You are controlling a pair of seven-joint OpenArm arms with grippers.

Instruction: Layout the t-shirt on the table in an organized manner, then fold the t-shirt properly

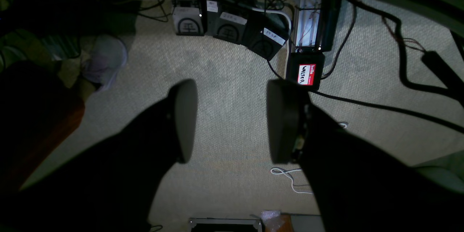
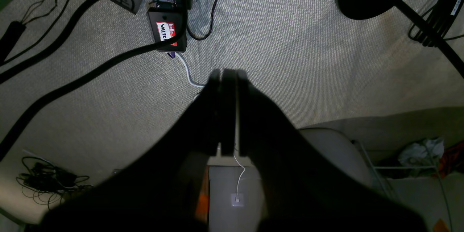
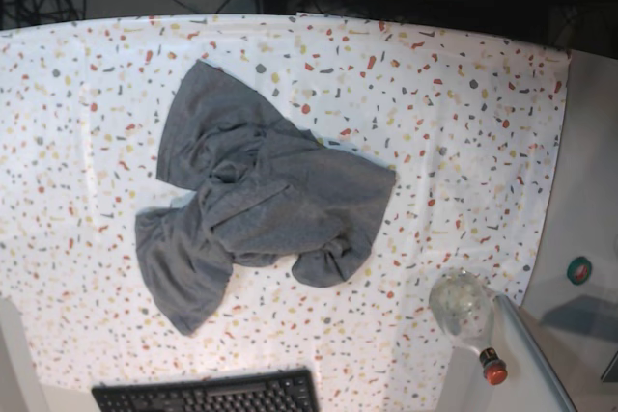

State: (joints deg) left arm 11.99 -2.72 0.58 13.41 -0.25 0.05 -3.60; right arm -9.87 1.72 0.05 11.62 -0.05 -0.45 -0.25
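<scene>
The heather-grey t-shirt (image 3: 251, 200) lies crumpled in a heap on the speckled white table (image 3: 463, 103), left of the middle in the base view. No arm or gripper shows in the base view. In the left wrist view my left gripper (image 1: 232, 121) is open and empty, its two fingers wide apart over beige carpet. In the right wrist view my right gripper (image 2: 228, 110) is shut with nothing between the fingers, also over the carpet. Neither wrist view shows the t-shirt or the table.
A black keyboard (image 3: 208, 395) lies at the table's front edge. A clear bottle with a red cap (image 3: 468, 315) lies at the front right corner. Cables and black boxes (image 1: 304, 70) lie on the floor below the arms.
</scene>
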